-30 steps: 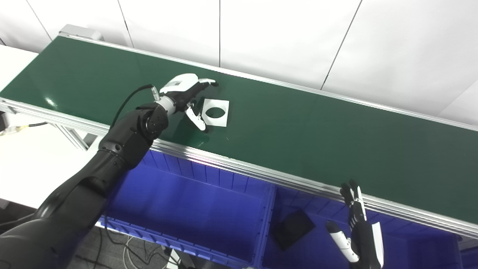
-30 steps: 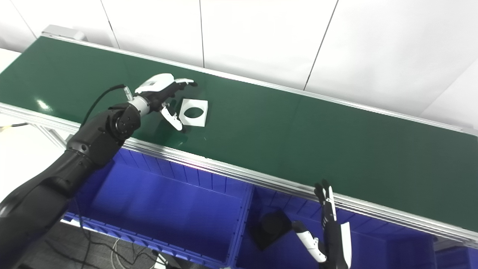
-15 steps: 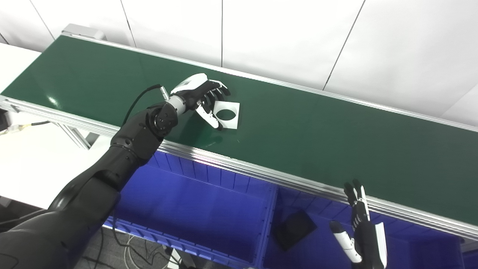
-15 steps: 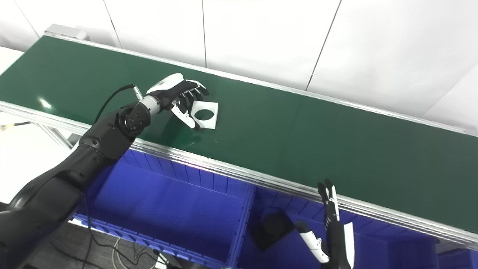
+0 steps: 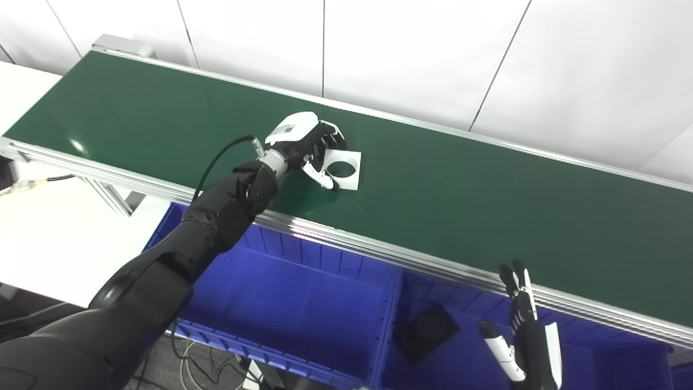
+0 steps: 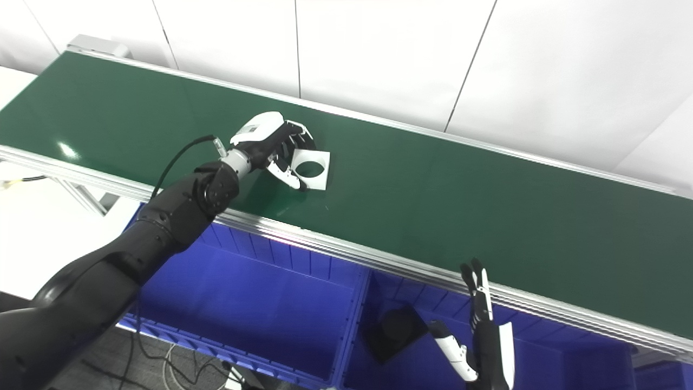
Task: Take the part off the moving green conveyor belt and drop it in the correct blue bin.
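— Across the middle of the scene runs the long green conveyor belt with aluminium side rails (image 5: 460, 179); how far along is the job?

— Early, I'd judge. Below the belt's near rail sit the deep blue plastic bins (image 5: 292, 303) — the left one looks bare inside, while the right one holds a dark flat square piece (image 5: 426, 332). Nothing white lies in either.

— And the part itself?

— The flat white square plate with a round hole (image 5: 343, 169) lies on the belt, towards its left half. The left robot hand (image 5: 307, 147) is on the plate's left edge, fingers (image 6: 299, 142) curled round the far corner and thumb pressed at the near edge — a grip being formed, though I cannot tell if it is firm, and the plate looks not yet lifted.

— The other side?

— The right robot hand (image 6: 483, 336) hangs over the right bin with fingers spread, carrying nothing.

— So what remains?

— Nearly everything: secure the pinch, lift, carry over the rail, choose the bin, release.
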You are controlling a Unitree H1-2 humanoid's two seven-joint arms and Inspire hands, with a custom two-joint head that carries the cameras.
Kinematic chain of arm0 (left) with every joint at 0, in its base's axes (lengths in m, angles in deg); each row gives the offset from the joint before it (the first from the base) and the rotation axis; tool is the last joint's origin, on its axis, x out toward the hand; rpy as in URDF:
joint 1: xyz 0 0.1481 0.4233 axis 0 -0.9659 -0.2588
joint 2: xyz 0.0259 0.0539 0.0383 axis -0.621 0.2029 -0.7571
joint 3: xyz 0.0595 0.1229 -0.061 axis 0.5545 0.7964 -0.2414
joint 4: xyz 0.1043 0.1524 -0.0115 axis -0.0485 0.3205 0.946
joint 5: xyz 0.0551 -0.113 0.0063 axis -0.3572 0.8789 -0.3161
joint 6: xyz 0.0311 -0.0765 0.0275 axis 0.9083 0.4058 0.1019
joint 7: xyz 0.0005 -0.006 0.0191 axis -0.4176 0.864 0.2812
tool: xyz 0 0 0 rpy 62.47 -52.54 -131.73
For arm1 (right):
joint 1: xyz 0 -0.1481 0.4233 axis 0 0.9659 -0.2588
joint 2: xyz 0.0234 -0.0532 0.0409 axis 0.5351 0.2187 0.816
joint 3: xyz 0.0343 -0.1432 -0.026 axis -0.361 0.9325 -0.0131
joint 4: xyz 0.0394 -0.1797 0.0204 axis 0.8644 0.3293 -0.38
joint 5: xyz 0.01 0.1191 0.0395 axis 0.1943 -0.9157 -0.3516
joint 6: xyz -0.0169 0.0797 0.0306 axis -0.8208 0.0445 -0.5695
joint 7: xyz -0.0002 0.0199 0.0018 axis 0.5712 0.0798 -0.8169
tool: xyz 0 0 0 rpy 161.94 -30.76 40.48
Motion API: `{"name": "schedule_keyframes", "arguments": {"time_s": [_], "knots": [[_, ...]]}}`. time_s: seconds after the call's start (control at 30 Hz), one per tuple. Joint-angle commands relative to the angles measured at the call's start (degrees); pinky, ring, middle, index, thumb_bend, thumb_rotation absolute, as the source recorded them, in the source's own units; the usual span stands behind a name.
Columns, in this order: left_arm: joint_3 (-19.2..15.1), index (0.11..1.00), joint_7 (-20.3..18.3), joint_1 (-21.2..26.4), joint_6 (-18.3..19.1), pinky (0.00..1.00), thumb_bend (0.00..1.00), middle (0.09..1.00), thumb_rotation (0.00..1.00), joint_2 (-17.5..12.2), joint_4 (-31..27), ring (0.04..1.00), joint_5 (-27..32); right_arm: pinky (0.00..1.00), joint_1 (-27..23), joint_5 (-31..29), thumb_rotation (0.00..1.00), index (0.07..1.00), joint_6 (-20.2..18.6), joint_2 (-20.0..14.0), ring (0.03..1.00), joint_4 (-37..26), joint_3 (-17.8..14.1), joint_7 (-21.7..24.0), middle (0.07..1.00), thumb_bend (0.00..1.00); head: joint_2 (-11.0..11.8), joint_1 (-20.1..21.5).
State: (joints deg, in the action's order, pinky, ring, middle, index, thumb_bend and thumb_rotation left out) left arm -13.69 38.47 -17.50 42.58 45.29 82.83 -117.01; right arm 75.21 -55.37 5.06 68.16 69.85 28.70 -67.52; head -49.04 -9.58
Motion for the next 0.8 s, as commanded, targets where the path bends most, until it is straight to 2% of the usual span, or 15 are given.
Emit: {"name": "schedule_keyframes", "arguments": {"time_s": [0.0,0.07,0.2,0.33,0.4,0.47,0.6,0.7,0.77], "knots": [[1.4,0.491,1.9,1.0,-0.9,0.49,0.52,0.507,0.0,-0.3,0.9,0.543,-2.4,0.99,0.0,-0.3,0.76,1.0,2.9,0.5,0.954,-1.9,-0.5,0.4,0.937,0.74,-0.1,0.0],[1.9,0.477,3.2,0.9,-1.1,0.52,0.52,0.524,0.0,-0.6,0.9,0.567,-2.8,1.0,0.0,-0.3,0.77,1.0,2.9,0.5,0.959,-1.9,-0.6,0.6,0.941,0.74,-0.1,0.0],[2.2,0.475,6.1,0.8,-2.0,0.52,0.52,0.527,0.0,-1.1,1.1,0.569,-3.0,0.99,-0.3,-0.3,0.76,1.0,2.9,0.6,0.963,-1.5,-0.7,0.6,0.944,0.74,0.0,-0.2],[1.4,0.488,6.7,0.7,-2.5,0.47,0.52,0.501,0.0,-1.5,1.0,0.524,-2.2,0.99,-0.3,-0.6,0.77,1.0,2.9,0.8,0.958,-1.5,-0.8,0.8,0.939,0.75,0.1,-0.2],[1.0,0.506,6.7,0.8,-3.2,0.42,0.52,0.466,0.0,-2.1,0.1,0.492,-1.7,1.0,-0.2,-0.9,0.76,1.0,2.9,1.0,0.961,-1.5,-0.8,1.0,0.94,0.74,0.2,0.0],[0.3,0.507,7.4,0.4,-3.8,0.42,0.52,0.464,0.0,-2.6,-1.7,0.486,-1.5,1.0,-0.1,-1.0,0.76,1.0,2.9,1.1,0.962,-1.5,-0.9,1.3,0.942,0.74,0.2,0.0],[-3.9,0.494,5.5,-2.0,-1.8,0.44,0.52,0.488,0.0,-3.5,-12.1,0.497,0.8,1.0,-0.1,-1.0,0.77,1.0,2.9,1.5,0.965,-1.5,-1.2,1.6,0.944,0.75,0.2,0.5],[-7.1,0.517,2.0,-4.0,0.0,0.4,0.52,0.443,0.0,-4.6,-22.2,0.45,2.5,1.0,-0.1,-0.9,0.77,1.0,2.9,1.6,0.967,-1.4,-1.4,1.9,0.946,0.75,0.2,1.2],[-8.6,0.515,0.1,-4.9,1.2,0.43,0.52,0.456,0.0,-4.9,-26.7,0.474,3.3,0.99,-0.1,-0.3,0.76,1.0,2.9,1.6,0.964,-1.4,-1.5,1.8,0.945,0.74,0.2,1.8]]}}
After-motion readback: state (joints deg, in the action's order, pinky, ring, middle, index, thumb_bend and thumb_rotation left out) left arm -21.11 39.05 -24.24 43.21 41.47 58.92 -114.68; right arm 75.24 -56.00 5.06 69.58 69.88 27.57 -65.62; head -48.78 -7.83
